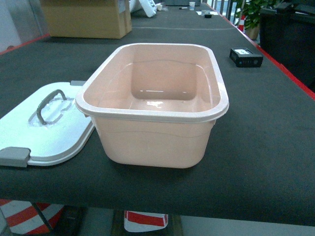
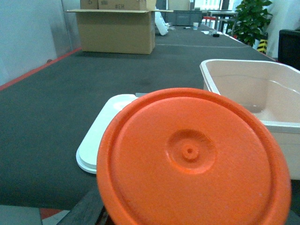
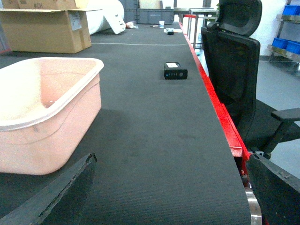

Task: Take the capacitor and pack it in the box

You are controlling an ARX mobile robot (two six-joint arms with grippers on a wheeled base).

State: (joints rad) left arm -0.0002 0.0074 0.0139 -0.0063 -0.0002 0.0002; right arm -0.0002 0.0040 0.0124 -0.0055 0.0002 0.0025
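Orange round plastic disc [image 2: 192, 159] fills the left wrist view, hiding the left claw, which most likely grips it. Next, the pale peach-pink plastic box [image 1: 152, 105] stands open and empty on the dark worktop [image 1: 256, 147], with its white lid [image 1: 47, 128] touching its left side. If the small black rectangular block [image 3: 176, 71] is the capacitor, it lies straight ahead of the wide-open right claw [image 3: 173, 201], well apart, long axis crosswise; the right arm is nearer.

dark print on cardboard carton [image 2: 116, 32] flap, too blurred to read, perhaps "EH"
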